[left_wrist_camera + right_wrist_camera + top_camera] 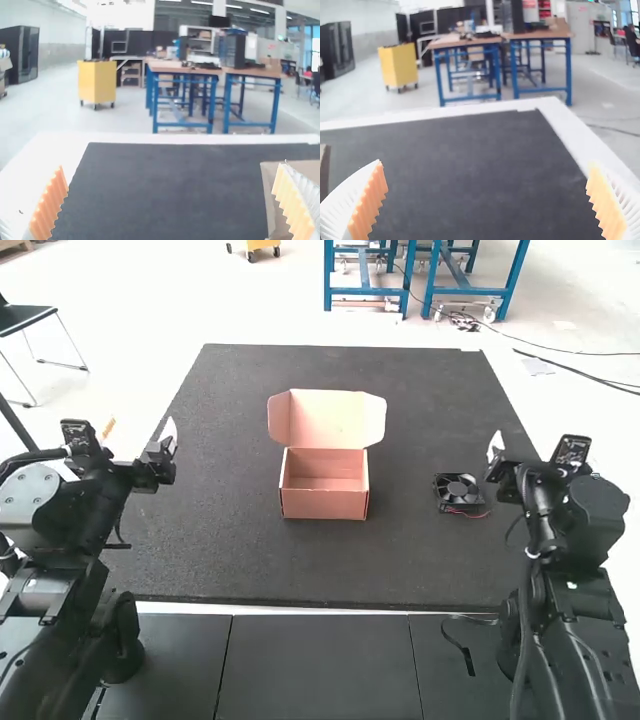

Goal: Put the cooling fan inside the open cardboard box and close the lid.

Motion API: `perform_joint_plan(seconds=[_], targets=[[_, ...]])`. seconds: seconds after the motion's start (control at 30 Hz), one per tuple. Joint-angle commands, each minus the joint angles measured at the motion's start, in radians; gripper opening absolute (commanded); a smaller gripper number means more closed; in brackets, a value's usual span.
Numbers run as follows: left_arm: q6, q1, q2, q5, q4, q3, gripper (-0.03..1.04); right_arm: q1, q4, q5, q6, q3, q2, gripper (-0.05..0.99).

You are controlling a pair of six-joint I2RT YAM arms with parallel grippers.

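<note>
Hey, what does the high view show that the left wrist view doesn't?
High view, not the left wrist view: the cooling fan lying on the black mat right of the cardboard box, whose lid stands open. Left wrist view, not the high view: the ribbed orange pads of the left gripper up close, spread wide. Both: the black mat and the cardboard box, the wrist view catching just a tan edge of it.

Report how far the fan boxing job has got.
Nothing done yet: the cooling fan lies on the mat beside the cardboard box, whose lid stands open. Nothing in hand: left gripper and right gripper are open, empty. Remaining: pick the fan, box it, close the lid.
</note>
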Motion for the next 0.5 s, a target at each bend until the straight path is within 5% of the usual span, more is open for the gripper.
perform_joint_plan(seconds=[0.0, 0.17, 0.3, 0.47], targets=[[-0.009, 0.005, 0.117, -0.018, 0.007, 0.106, 0.96, -0.001, 0.032, 0.009, 0.009, 0.122, 0.124, 0.91], [-0.013, 0.008, 0.349, -0.016, 0.004, 0.256, 0.96, -0.001, 0.016, 0.018, 0.068, 0.329, 0.405, 0.91], [-0.008, 0.01, 0.517, -0.002, -0.047, 0.383, 0.96, 0.007, -0.129, 0.031, 0.111, 0.534, 0.6, 0.91], [-0.008, 0.013, 0.658, 0.151, -0.121, 0.509, 0.96, 0.007, -0.322, 0.032, 0.065, 0.731, 0.761, 0.91]])
